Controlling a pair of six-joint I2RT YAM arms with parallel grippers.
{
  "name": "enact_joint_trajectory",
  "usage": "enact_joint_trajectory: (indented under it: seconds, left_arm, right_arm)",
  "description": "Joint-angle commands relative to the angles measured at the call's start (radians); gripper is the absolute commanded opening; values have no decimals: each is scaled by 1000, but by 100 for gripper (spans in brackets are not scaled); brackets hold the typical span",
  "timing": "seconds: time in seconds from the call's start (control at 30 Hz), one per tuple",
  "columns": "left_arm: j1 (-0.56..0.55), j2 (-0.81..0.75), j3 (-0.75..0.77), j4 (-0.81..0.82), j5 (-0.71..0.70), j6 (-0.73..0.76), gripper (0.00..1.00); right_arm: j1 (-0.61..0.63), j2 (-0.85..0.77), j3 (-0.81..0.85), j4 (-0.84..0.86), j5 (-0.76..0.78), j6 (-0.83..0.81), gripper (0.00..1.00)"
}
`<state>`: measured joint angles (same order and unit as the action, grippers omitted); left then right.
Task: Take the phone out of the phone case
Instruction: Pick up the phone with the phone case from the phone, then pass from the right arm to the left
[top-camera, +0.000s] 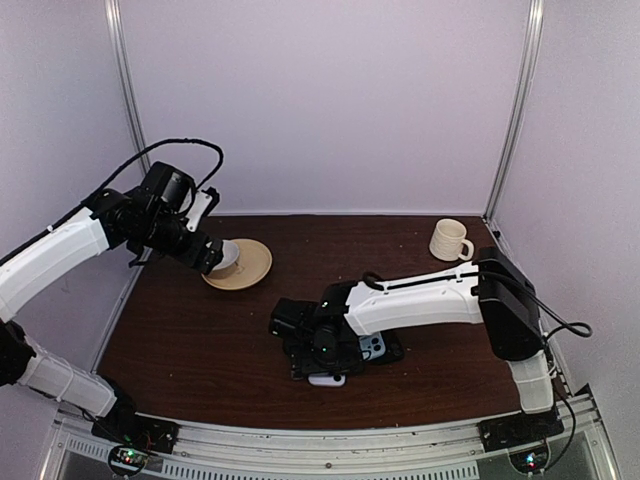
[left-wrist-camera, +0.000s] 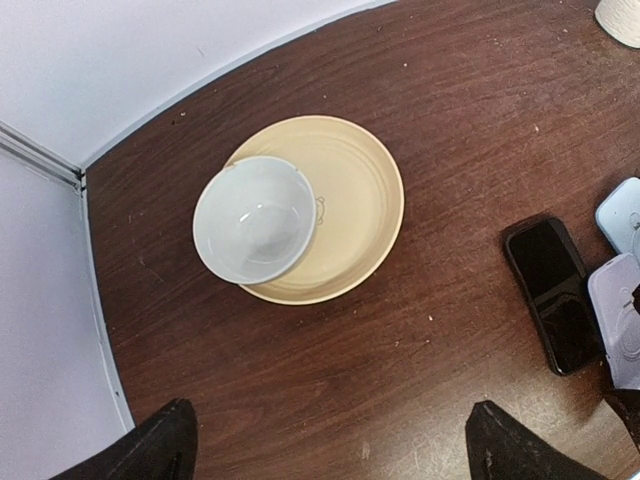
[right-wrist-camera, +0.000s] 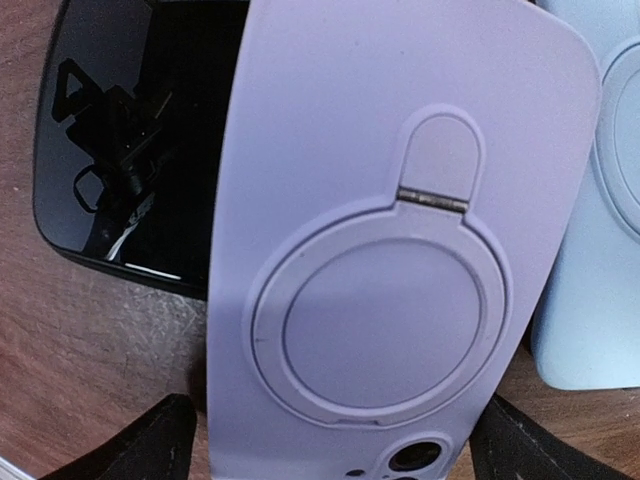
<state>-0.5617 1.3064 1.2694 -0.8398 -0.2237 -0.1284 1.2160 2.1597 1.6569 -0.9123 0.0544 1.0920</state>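
– Two grippers are in view; where is the phone case (right-wrist-camera: 400, 200)?
– On the wood-grain table (top-camera: 200, 340), beneath the right gripper (right-wrist-camera: 335, 450), back up. Long axis runs top to bottom of the right wrist view, camera cut-out at the fingertip end. Matte lavender, rounded corners, circular ring stand (folded flat).
– Jaws?
– Both spread wide, holding nothing; left gripper (left-wrist-camera: 330, 445) hangs near a white bowl (left-wrist-camera: 255, 220).

Brown table (top-camera: 200, 340), plate (left-wrist-camera: 360, 200), mug (top-camera: 450, 240), phone (left-wrist-camera: 552, 295), lilac case (right-wrist-camera: 380, 250)
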Motion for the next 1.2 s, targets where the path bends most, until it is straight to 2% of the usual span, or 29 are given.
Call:
enact_joint_trajectory:
  seconds: [0.0, 0.27, 0.33, 0.5, 0.67, 0.8, 0.9, 1.17]
  left_arm:
    - [3, -22, -8, 15, 5, 12, 97]
    - [3, -21, -15, 16, -8, 18, 98]
    - [3, -21, -16, 15, -11, 19, 98]
    - [3, -69, -57, 72, -85, 12, 97]
    - [3, -95, -88, 115, -56, 25, 98]
    - [3, -112, -108, 149, 84, 38, 97]
    - [3, -114, -112, 167, 253, 18, 96]
    - [3, -51, -89, 162, 581, -141, 88]
  right_arm:
    - [-5, 57, 53, -31, 32, 3, 99]
    - [-41, 75, 7, -4, 38, 3, 97]
    - [-46, 60, -20, 17, 42, 1, 92]
    - [-49, 14, -73, 89, 41, -36, 69]
    - [-44, -75, -140, 183, 43, -110, 60]
    - [-42, -179, -208, 268, 63, -193, 55]
    - [-42, -259, -262, 356, 78, -275, 55]
    - [-44, -415, -358, 505, 126, -517, 54]
